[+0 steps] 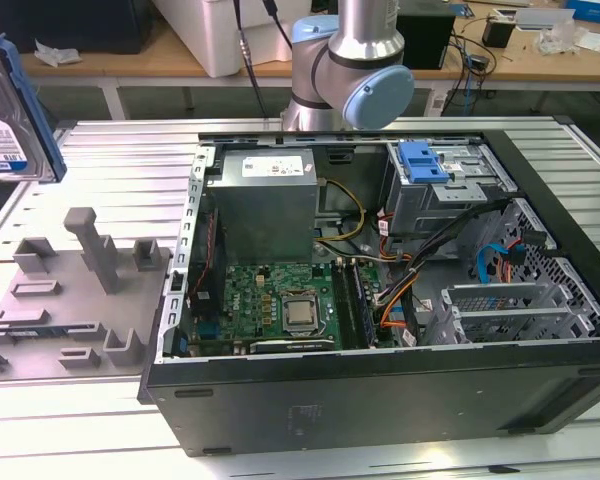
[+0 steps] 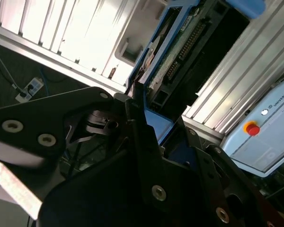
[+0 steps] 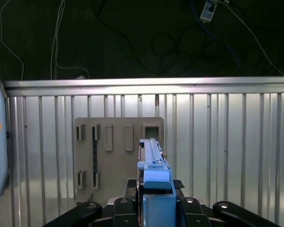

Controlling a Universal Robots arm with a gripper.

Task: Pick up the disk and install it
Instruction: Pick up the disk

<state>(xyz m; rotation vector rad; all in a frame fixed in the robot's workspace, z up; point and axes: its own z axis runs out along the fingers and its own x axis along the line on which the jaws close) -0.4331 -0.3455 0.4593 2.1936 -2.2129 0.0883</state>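
The disk (image 1: 8, 112) hangs in the air at the exterior view's far left, above the slatted table, label side showing and blue bracket along its edge. In the first wrist view I see the disk (image 3: 154, 177) edge-on, standing upright between my black fingers (image 3: 125, 208). My gripper (image 3: 156, 210) is shut on the disk, high above a grey fixture plate (image 3: 118, 156). In the second wrist view the disk (image 2: 177, 45) shows its circuit-board side and blue frame, running out from the gripper (image 2: 144, 125).
An open computer case (image 1: 230, 420) lies on the table to the exterior view's right of the grey fixture plate (image 1: 70, 290). Inside are a power-supply box (image 1: 265, 195), a motherboard (image 1: 280, 300) and a metal cage with a blue latch (image 1: 425, 165). The arm's column (image 1: 355, 60) stands behind the case.
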